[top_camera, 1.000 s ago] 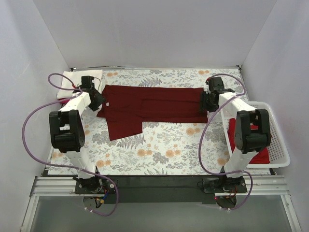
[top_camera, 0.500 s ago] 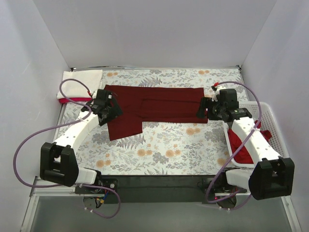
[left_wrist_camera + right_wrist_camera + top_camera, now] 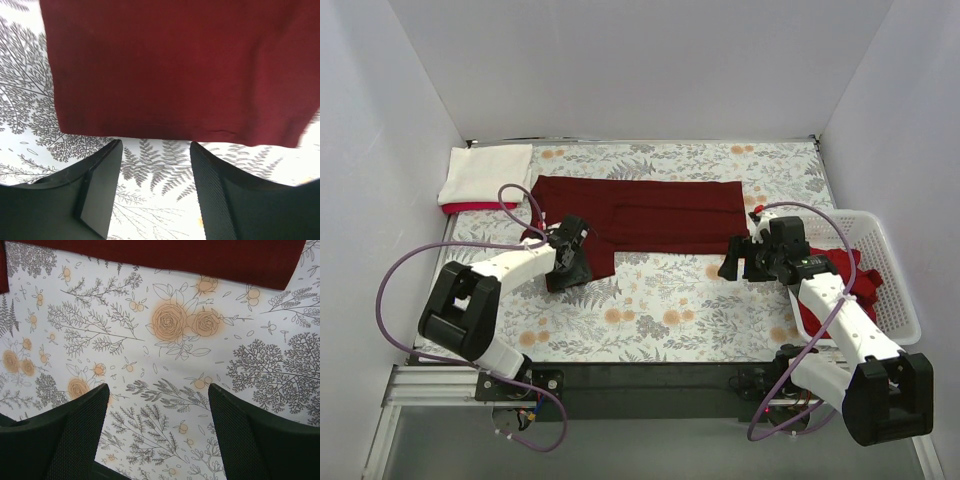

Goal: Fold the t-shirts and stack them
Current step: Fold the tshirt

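Observation:
A dark maroon t-shirt [image 3: 640, 212] lies flat across the back of the table, with one flap [image 3: 588, 258] reaching toward the front on its left side. My left gripper [image 3: 570, 270] hovers at that flap's front hem. In the left wrist view the gripper [image 3: 155, 146] is open over the tablecloth, just short of the maroon hem [image 3: 175, 70]. My right gripper [image 3: 731, 263] is in front of the shirt's right end. In the right wrist view it [image 3: 157, 390] is open and empty, with the maroon edge [image 3: 160, 255] at the top.
A folded cream-white shirt [image 3: 485, 172] rests on a red one [image 3: 468, 208] at the back left corner. A white lattice basket [image 3: 892, 262] at the right holds red shirts [image 3: 842, 288]. The floral tablecloth [image 3: 660, 310] covers the table, and white walls close three sides.
Both arms have swung from the shirt's two ends toward the front. The left gripper now sits at the flap's hem, and the right gripper has come off the shirt's right edge.

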`<action>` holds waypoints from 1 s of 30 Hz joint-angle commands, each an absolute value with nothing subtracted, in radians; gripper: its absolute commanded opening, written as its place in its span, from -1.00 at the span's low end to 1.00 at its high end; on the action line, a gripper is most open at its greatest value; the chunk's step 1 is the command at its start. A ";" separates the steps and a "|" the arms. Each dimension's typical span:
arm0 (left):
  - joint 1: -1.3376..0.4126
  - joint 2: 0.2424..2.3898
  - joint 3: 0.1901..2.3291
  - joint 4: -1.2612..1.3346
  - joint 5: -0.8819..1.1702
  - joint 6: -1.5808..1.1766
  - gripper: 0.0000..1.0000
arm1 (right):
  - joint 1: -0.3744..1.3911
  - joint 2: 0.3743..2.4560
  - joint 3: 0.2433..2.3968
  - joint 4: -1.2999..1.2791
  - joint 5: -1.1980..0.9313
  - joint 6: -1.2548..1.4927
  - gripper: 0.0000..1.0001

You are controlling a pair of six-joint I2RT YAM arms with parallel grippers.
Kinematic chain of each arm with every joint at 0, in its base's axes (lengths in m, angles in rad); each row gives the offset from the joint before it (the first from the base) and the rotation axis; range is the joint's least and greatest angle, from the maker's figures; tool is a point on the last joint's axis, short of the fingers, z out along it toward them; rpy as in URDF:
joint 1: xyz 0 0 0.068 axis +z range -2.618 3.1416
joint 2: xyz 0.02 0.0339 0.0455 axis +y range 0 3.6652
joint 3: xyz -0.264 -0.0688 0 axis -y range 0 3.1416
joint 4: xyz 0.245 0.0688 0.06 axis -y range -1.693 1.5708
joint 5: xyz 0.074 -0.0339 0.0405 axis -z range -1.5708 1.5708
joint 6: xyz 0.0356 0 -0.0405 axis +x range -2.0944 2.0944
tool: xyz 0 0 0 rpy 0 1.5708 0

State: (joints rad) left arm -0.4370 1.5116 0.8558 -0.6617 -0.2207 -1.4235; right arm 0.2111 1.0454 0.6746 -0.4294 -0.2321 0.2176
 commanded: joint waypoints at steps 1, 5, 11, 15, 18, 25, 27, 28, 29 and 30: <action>-0.449 1.532 0.838 -0.646 -0.255 -1.465 0.08 | 0.216 1.025 0.643 -0.380 -0.270 0.213 0.72; -0.457 1.589 0.838 -0.634 -0.276 -1.486 -0.16 | 0.215 1.023 0.618 -0.371 -0.275 0.204 0.72; -0.463 1.621 0.847 -0.620 -0.294 -1.494 -0.53 | 0.216 1.017 0.598 -0.364 -0.282 0.192 0.72; -0.462 1.618 0.868 -0.627 -0.310 -1.485 -0.74 | 0.216 1.023 0.592 -0.357 -0.287 0.183 0.72; -0.462 1.602 0.877 -0.629 -0.322 -1.482 -0.91 | 0.215 1.032 0.588 -0.350 -0.296 0.179 0.72; -0.462 1.595 0.948 -0.618 -0.373 -1.427 -1.00 | 0.216 1.029 0.583 -0.347 -0.301 0.175 0.71; -0.460 1.608 0.989 -0.624 -0.413 -1.398 -1.00 | 0.216 1.022 0.583 -0.347 -0.305 0.175 0.71; -0.460 1.629 1.017 -0.624 -0.425 -1.388 -1.00 | 0.216 1.020 0.584 -0.347 -0.307 0.173 0.71; -0.459 1.638 1.072 -0.623 -0.439 -1.379 -1.00 | 0.216 1.014 0.584 -0.347 -0.308 0.173 0.71; -0.459 1.657 1.110 -0.626 -0.457 -1.355 -1.00 | 0.215 1.014 0.586 -0.348 -0.308 0.172 0.71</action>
State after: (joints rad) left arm -0.4595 1.6447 0.9951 -0.6659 -0.3641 -1.4086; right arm 0.2115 1.0348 0.5907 -0.3847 -0.2909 0.1856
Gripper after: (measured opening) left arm 0.011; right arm 0.859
